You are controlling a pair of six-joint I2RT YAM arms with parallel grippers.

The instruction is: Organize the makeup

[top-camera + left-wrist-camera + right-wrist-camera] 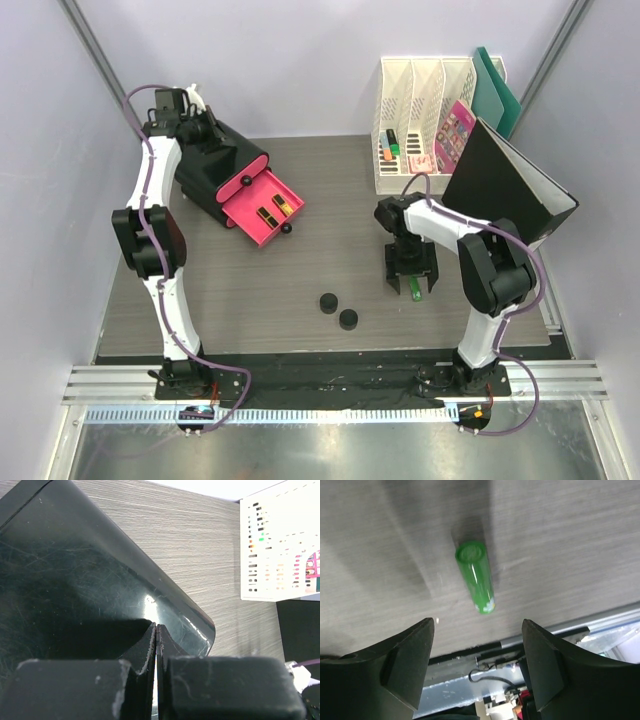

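Note:
A green tube (pixel 415 290) lies on the table at the right; in the right wrist view the green tube (pixel 476 577) lies flat just beyond my fingertips. My right gripper (pixel 412 272) (pixel 477 623) is open and empty, above the tube. Two black round compacts (pixel 327 302) (pixel 348 319) lie side by side mid-table. Black-and-gold cases (pixel 272 211) lie in the open pink drawer (pixel 262 205) of the black box (pixel 215 165). My left gripper (pixel 203 127) (pixel 157 628) is shut and empty, over the box's glossy black top (pixel 75 570). No peach bottles or orange-and-white tube show.
A white file organizer (pixel 425 105) stands at the back right with orange and green markers (pixel 389 147) and a pink card (pixel 457 128). A black binder (pixel 505 185) leans to its right, and a teal folder (pixel 493 85) stands behind it. A metal rail runs along the near edge (pixel 320 385).

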